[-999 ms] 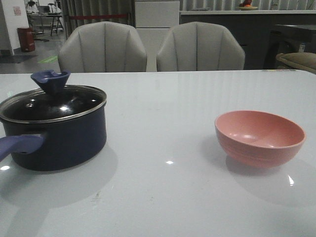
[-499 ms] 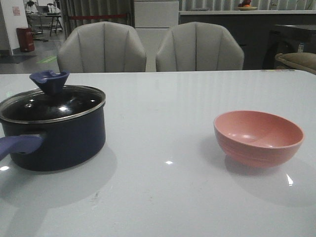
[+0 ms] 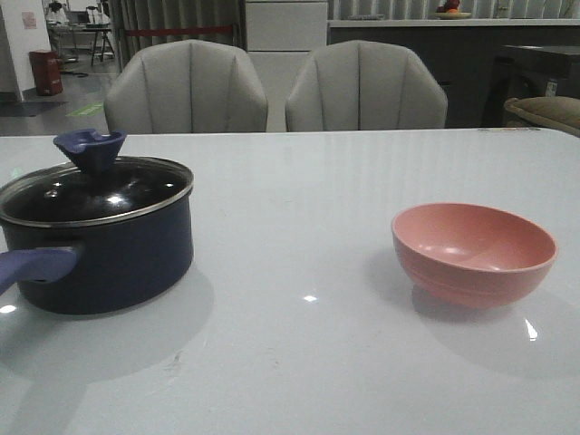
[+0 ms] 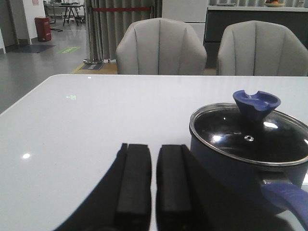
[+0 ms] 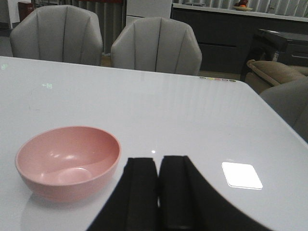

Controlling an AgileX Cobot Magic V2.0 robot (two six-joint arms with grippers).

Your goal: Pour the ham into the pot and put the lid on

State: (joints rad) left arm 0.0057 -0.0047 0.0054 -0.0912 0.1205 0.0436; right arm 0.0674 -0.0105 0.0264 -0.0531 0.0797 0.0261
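The dark navy pot point(image 3: 109, 263) stands at the table's left with its bluish handle point(image 3: 32, 265) toward the front. The glass lid point(image 3: 95, 195) with a flared blue knob point(image 3: 88, 148) rests on it. The pot also shows in the left wrist view point(image 4: 240, 168), just right of my left gripper point(image 4: 153, 149), whose jaws are shut with a hairline gap and hold nothing. My right gripper point(image 5: 159, 161) is shut and empty, beside the salmon-pink bowl point(image 5: 67, 161). The bowl point(image 3: 473, 252) looks empty inside. No ham slices show in any view. Neither gripper appears in the front view.
Two grey chairs point(image 3: 186, 86) point(image 3: 365, 83) stand behind the table's far edge. A cushioned seat point(image 5: 284, 72) sits off the table's right side. The white glossy table point(image 3: 299, 208) lies between pot and bowl.
The pot and bowl have shifted very slightly left in the front view; my right gripper has moved and turned a little.
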